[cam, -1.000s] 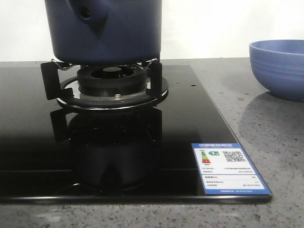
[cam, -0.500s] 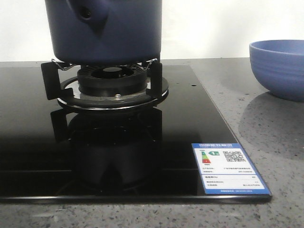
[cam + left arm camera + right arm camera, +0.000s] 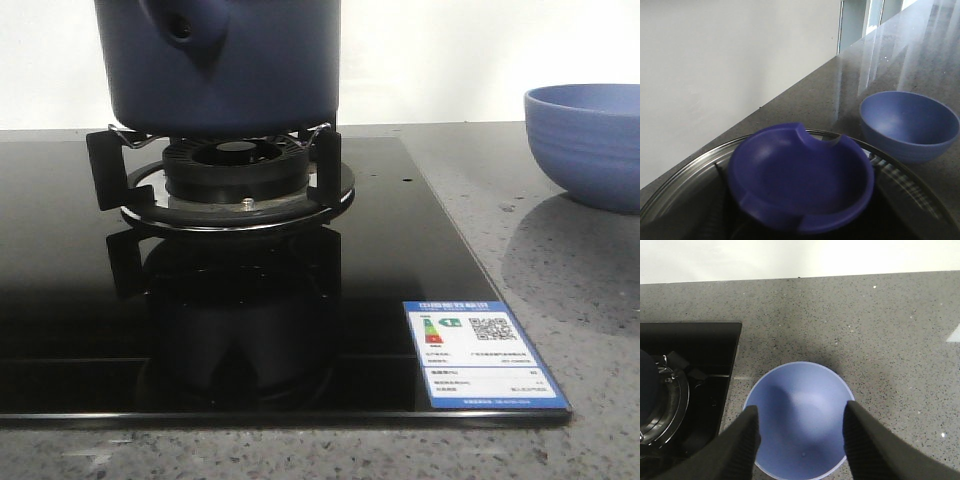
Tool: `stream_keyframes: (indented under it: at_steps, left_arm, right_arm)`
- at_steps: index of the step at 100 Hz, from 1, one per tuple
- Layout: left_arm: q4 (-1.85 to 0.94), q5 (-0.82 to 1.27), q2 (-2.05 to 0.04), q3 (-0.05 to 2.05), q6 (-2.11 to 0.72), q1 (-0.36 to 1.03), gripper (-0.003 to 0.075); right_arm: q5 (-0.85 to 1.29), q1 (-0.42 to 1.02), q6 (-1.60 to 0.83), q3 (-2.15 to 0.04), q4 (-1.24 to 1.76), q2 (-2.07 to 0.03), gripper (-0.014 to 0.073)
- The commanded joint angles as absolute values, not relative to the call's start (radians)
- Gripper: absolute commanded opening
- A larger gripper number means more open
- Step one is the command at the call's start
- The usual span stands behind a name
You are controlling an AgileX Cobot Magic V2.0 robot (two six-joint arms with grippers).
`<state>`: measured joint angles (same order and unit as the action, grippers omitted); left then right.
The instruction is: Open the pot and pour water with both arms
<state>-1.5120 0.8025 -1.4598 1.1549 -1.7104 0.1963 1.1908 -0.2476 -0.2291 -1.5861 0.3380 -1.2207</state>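
The dark navy pot (image 3: 240, 70) stands on the burner (image 3: 238, 165), its stub with a round hole (image 3: 182, 28) facing me; its top is cut off in the front view. In the left wrist view a glass lid (image 3: 685, 190) with a metal rim carries a dark blue dished knob (image 3: 800, 180). My left gripper (image 3: 799, 205) has dark fingers on either side of the knob; whether they press it is unclear. My right gripper (image 3: 800, 415) hangs open and empty straight above the lighter blue bowl (image 3: 800, 387). Neither gripper shows in the front view.
The lighter blue bowl (image 3: 590, 140) sits on the grey speckled counter (image 3: 560, 280), right of the black glass cooktop (image 3: 80, 300); it also shows in the left wrist view (image 3: 910, 125). A blue and white label (image 3: 482, 352) is stuck on the cooktop's front right corner. A white wall runs behind.
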Motion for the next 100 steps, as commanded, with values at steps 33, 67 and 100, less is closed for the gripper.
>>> stream_keyframes:
  at_steps: [33, 67, 100]
  left_arm:
    - [-1.623, 0.825, -1.455, 1.197, -1.730, 0.209, 0.0379]
    - [-1.673, 0.825, -1.456, 1.197, -1.802, 0.209, 0.0379]
    - [-1.673, 0.789, -1.458, 1.197, -1.843, 0.248, 0.0379]
  right_arm:
    - [1.149, -0.250, -0.241, -1.612, 0.371, -1.194, 0.0347]
    - [1.149, -0.250, -0.241, -1.612, 0.392, -1.194, 0.0347]
    - [1.149, -0.250, -0.241, -1.612, 0.397, -1.194, 0.0347]
